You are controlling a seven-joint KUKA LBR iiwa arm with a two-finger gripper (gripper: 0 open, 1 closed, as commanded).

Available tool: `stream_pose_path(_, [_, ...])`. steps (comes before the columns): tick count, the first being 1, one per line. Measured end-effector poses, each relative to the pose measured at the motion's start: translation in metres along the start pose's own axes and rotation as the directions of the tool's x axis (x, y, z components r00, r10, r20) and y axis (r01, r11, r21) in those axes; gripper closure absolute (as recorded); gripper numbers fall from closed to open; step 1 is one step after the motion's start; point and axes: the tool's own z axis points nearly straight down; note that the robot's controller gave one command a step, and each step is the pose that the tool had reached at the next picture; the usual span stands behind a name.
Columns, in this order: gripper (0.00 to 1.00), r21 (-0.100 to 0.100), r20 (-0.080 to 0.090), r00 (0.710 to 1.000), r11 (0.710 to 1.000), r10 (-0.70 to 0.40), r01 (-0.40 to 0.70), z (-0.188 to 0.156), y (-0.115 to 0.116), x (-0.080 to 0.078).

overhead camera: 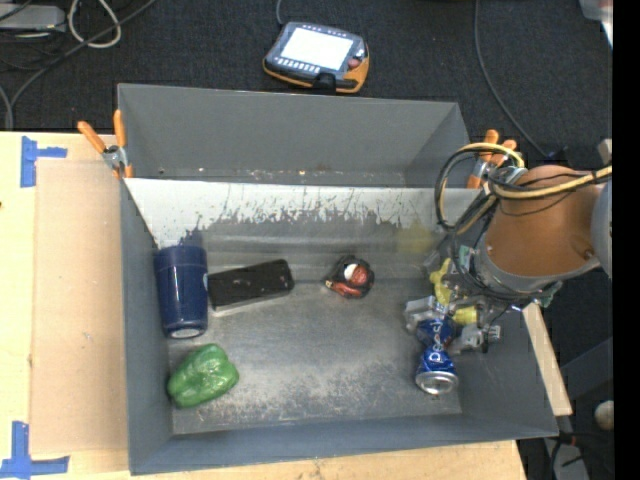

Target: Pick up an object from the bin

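Observation:
My gripper (pixel 446 320) hangs low at the right side of the bin, under the orange cover. Directly below and in front of it lies a blue drink can (pixel 435 363) on its side, its silver end facing the front. The gripper's metal parts overlap the can's upper end. A small red and black round thing (pixel 350 277) lies to the left of the gripper, near the middle of the bin floor.
At the left lie a dark blue cup (pixel 181 288) on its side, a black flat rectangular device (pixel 249 284) beside it, and a green pepper-shaped toy (pixel 202 375) near the front left corner. The arm and its cables cover the bin's right rim.

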Motion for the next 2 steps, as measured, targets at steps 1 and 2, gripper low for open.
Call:
stream_pose_path(1, [1.0, 0.0, 0.009, 0.96, 0.96, -0.281, 0.281, -0.0051, 0.0043, -0.0026])
stream_pose_path(2, [1.0, 0.0, 0.01, 0.96, 0.96, -0.281, 0.281, -0.0053, 0.0043, -0.0026])
